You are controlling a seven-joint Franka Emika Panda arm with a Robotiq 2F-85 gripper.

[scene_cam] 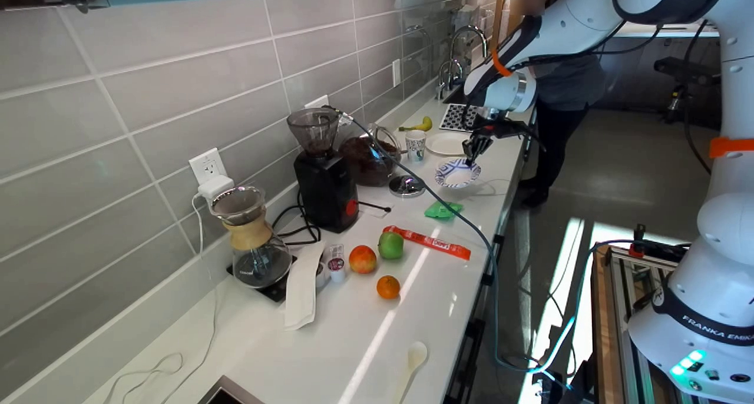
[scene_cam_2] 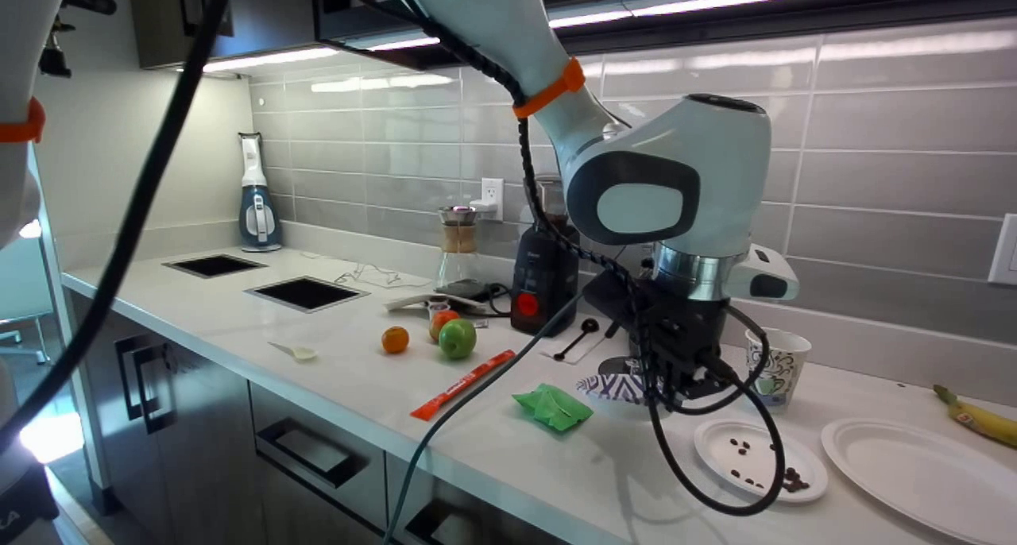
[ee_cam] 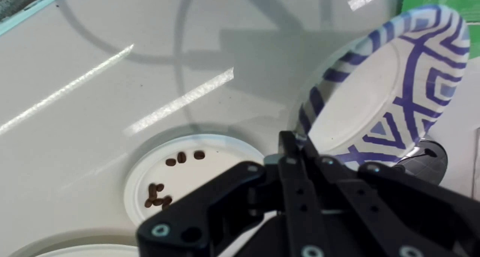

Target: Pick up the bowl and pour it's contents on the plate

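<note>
The bowl is white paper with a blue and purple pattern; it shows in both exterior views (scene_cam: 457,175) (scene_cam_2: 610,387) and in the wrist view (ee_cam: 360,103). My gripper (ee_cam: 299,139) is shut on the bowl's near rim; its fingertips also show in an exterior view (scene_cam: 469,159). The visible bottom of the bowl is bare white apart from a tiny speck. I cannot tell how far the bowl is above the counter. A small white plate (scene_cam_2: 715,452) lies beside the bowl with several dark coffee beans on it; it also shows in the wrist view (ee_cam: 210,174), partly behind the gripper.
A larger white plate (scene_cam_2: 898,465), a paper cup (scene_cam_2: 783,362) and a banana (scene_cam_2: 985,422) are near the small plate. A green packet (scene_cam_2: 554,407) lies beside the bowl. A grinder (scene_cam: 327,186), glass jar (scene_cam: 368,162) and metal lid (scene_cam: 406,185) stand by the wall.
</note>
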